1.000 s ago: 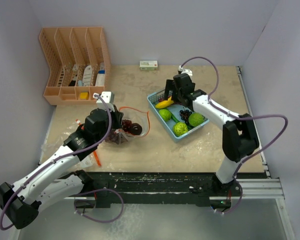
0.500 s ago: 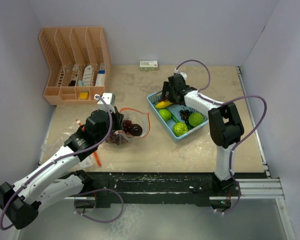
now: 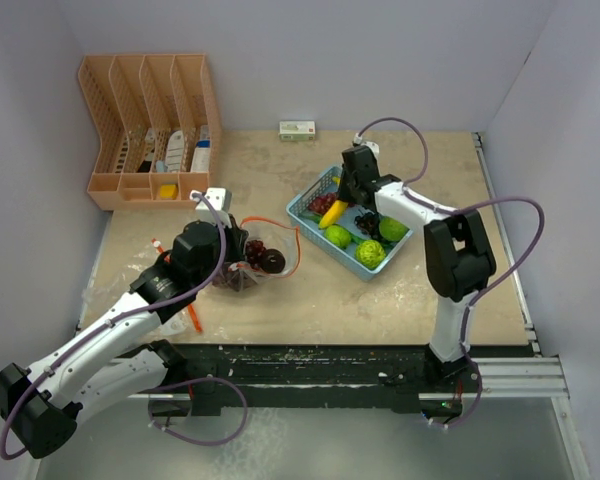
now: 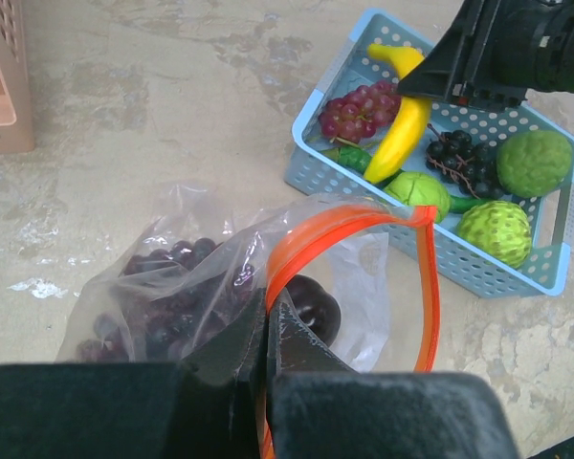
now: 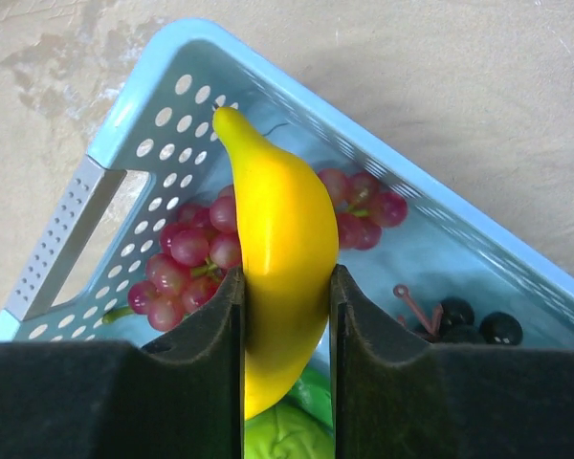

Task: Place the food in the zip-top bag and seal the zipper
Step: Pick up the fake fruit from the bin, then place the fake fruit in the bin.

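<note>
My right gripper (image 5: 285, 287) clamps the banana (image 5: 279, 210) across its middle inside the blue basket (image 5: 124, 129), the fruit's long axis running straight out between my fingers. The zip-top bag (image 4: 172, 277) lies to my left, its rim pinched shut-jawed in my left gripper (image 4: 268, 320). No writing is legible.

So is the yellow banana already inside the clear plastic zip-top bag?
No, the right claw pinches the yellow banana over the light-blue perforated plastic basket, apart from the bag.
</note>
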